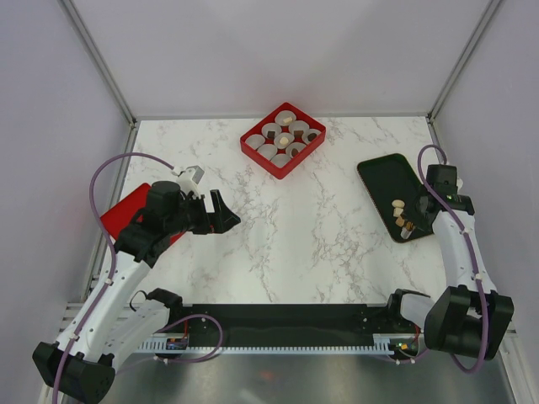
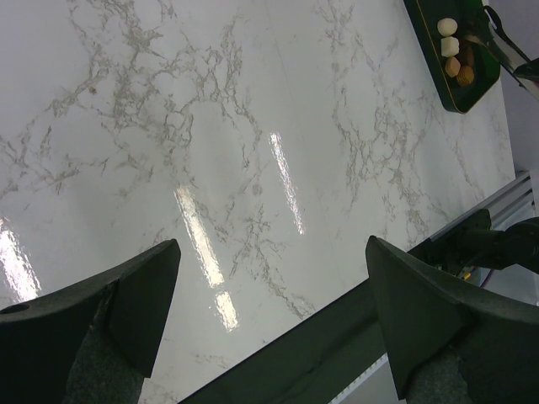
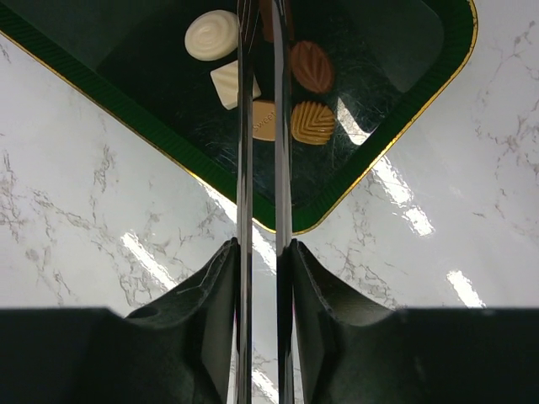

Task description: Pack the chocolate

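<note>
The chocolate (image 3: 312, 123) lies as a small cluster of white, tan and brown pieces in the near corner of a green tray (image 3: 379, 50) with a gold rim, at the right side of the marble table (image 1: 320, 244). One tan piece carries embossed lettering that we cannot read with certainty. The right gripper (image 3: 264, 252) is clamped on the tweezers (image 3: 244, 168), whose thin arms reach over the pieces; their tips are out of view. A red box (image 1: 259, 162) of white paper cups (image 1: 271, 130), a few already filled, sits at the back centre. The left gripper (image 2: 271, 252) hovers over bare marble, fingers spread wide.
</note>
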### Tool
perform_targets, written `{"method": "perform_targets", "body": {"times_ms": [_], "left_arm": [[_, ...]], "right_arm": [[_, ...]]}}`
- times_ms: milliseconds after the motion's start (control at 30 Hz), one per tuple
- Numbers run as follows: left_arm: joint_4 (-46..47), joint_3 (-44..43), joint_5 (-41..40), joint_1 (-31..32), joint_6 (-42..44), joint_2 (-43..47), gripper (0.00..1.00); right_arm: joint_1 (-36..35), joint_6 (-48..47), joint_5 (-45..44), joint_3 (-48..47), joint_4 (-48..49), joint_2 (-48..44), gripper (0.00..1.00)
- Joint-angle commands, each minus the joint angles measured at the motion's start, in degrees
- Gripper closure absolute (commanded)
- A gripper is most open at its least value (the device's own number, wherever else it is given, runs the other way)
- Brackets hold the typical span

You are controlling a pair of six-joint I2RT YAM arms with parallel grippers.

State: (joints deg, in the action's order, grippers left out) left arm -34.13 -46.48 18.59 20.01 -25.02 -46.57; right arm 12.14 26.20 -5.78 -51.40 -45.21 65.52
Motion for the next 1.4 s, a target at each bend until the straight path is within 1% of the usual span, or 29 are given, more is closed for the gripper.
{"method": "perform_targets", "body": {"times_ms": [0,333,400,467,567,600,667,700,767,800,833,867,900,933,1000,1033,1133,1200,1267,1367], "left_arm": [[1.79,0.42,1.19,0.2,2.43,0.16,0.0],[1.87,0.42,1.19,0.2,2.43,0.07,0.0],[1.87,0.42,1.1,0.21,2.43,0.07,0.0],[1.79,0.42,1.1,0.2,2.43,-0.01,0.0],[1.87,0.34,1.19,0.2,2.34,0.07,0.0],[1.79,0.34,1.27,0.2,2.34,-0.01,0.0],[1.79,0.34,1.01,0.2,2.34,-0.02,0.0],[1.79,0.42,1.01,0.2,2.34,-0.1,0.0],[1.7,0.42,0.49,0.2,2.34,-0.02,0.0],[1.7,0.42,0.48,0.2,2.34,0.07,0.0],[1.78,0.34,0.31,0.12,2.34,0.16,0.0],[1.79,0.34,-0.13,0.12,2.43,0.33,0.0],[1.7,0.34,-0.39,0.12,2.43,0.42,0.0],[1.7,0.25,-0.74,0.12,2.43,0.51,0.0],[1.7,0.33,-1.27,0.12,2.34,1.12,0.0],[1.7,0.34,-1.62,0.2,2.34,1.3,0.0],[1.61,0.34,-2.59,0.12,2.34,2.09,0.0],[1.7,0.34,-3.38,0.12,2.25,2.36,0.0],[1.52,0.25,-3.56,0.12,2.25,2.36,0.0],[1.52,0.34,-3.91,0.12,2.16,2.27,0.0]], "right_arm": [[0.34,0.52,1.29,-0.81,2.76,-0.3,0.65],[0.25,-0.09,4.2,-8.71,2.41,-1.71,0.69],[0.08,0.43,5.6,-9.86,2.41,-1.44,0.69],[-0.45,1.31,9.89,-10.83,3.63,-1.09,0.69],[-4.74,3.51,10.18,-12.84,5.92,0.83,0.69],[-8.41,4.03,9.48,-13.72,6.36,1.62,0.69],[-12.04,5.53,7.81,-16.88,8.03,4.7,0.69],[-17.36,5.97,6.58,-18.11,8.56,6.01,0.69],[-21.18,7.46,6.22,-21.89,10.92,9.79,0.69],[-24.67,7.9,6.13,-23.04,11.98,11.11,0.69],[-26.71,8.17,6.13,-25.57,13.9,14.0,0.69],[-28.47,8.17,4.83,-26.99,14.79,15.59,0.69],[-31.97,8.08,4.47,-28.39,15.67,17.35,0.69],[-33.48,7.82,3.77,-31.11,17.16,20.76,0.69],[-37.17,6.94,3.67,-33.84,18.4,24.64,0.69],[-38.15,6.77,4.19,-36.9,19.01,28.49,0.69],[-40.79,5.62,5.07,-41.92,21.73,35.17,0.69],[-42.02,4.48,5.69,-43.78,23.49,37.92,0.68],[-42.38,4.3,8.49,-46.33,25.52,41.79,0.68],[-43.51,4.13,9.21,-48.44,27.63,45.39,0.68]]}}
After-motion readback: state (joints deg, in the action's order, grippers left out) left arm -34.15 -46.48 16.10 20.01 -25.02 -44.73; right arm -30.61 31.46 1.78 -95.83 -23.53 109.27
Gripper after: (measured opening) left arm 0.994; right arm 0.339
